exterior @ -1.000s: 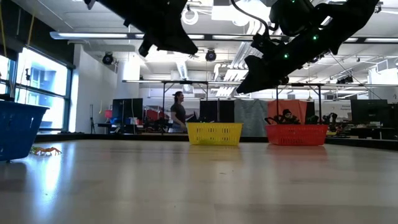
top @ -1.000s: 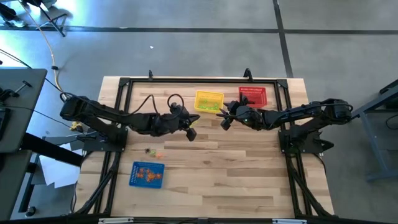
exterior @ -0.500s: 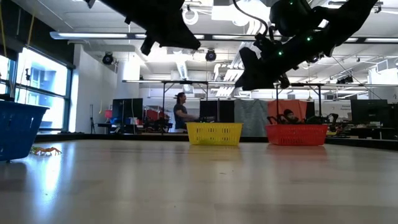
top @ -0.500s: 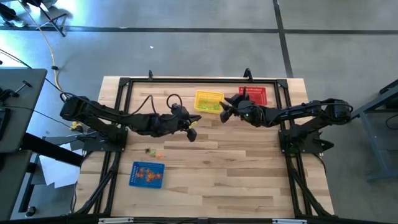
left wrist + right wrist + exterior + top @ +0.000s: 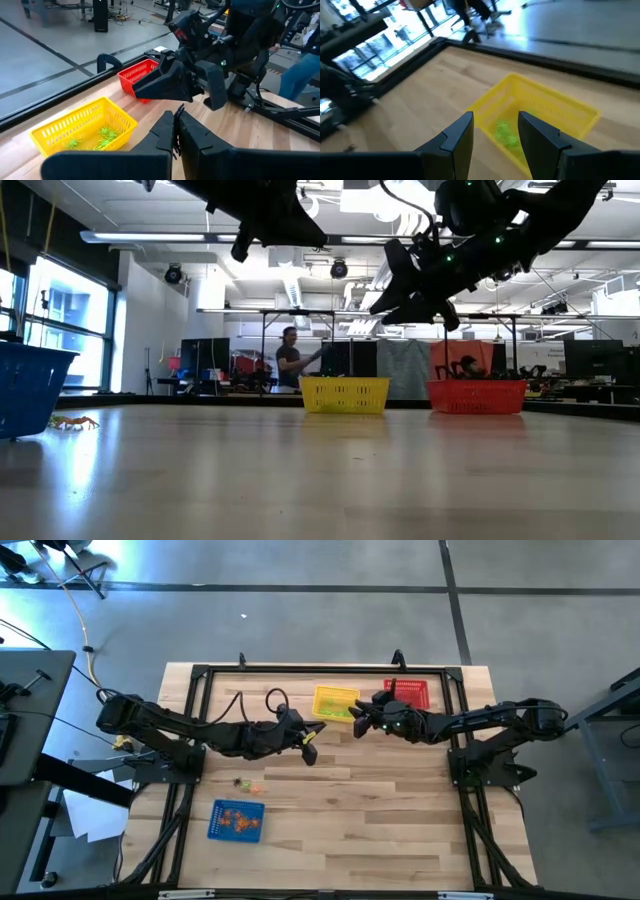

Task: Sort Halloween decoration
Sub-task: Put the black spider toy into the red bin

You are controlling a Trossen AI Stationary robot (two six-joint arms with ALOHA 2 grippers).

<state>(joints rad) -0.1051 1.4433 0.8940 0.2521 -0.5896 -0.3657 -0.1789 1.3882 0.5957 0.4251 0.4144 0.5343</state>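
The green trinkets (image 5: 338, 711) lie in a loose heap inside the yellow basket (image 5: 335, 693), which stands near the far edge of the surface (image 5: 330, 830), about midway along it. The right end effector (image 5: 362, 721) hangs in the air just beside that basket, on the side facing the red basket (image 5: 407, 693), with its two fingers (image 5: 457, 137) spread apart and nothing between them; in the right wrist view the green heap shows through the gap between them, lower down and apart from them. The red basket stands just beside the yellow one, toward the far right corner.

The left end effector (image 5: 309, 749) hovers near the middle of the surface, on the near side of the yellow basket and well above the wood, fingers (image 5: 161, 134) clenched together; a small dark trinket (image 5: 176, 129) appears pinched between them, though what it is cannot be told.

A few loose trinkets (image 5: 245, 784), orange and green, lie on the bare wood toward the left edge. Nearer the front, the blue basket (image 5: 237, 821) holds orange trinkets (image 5: 236, 820).

Beyond the surface, a person (image 5: 290, 360) stands in the room behind
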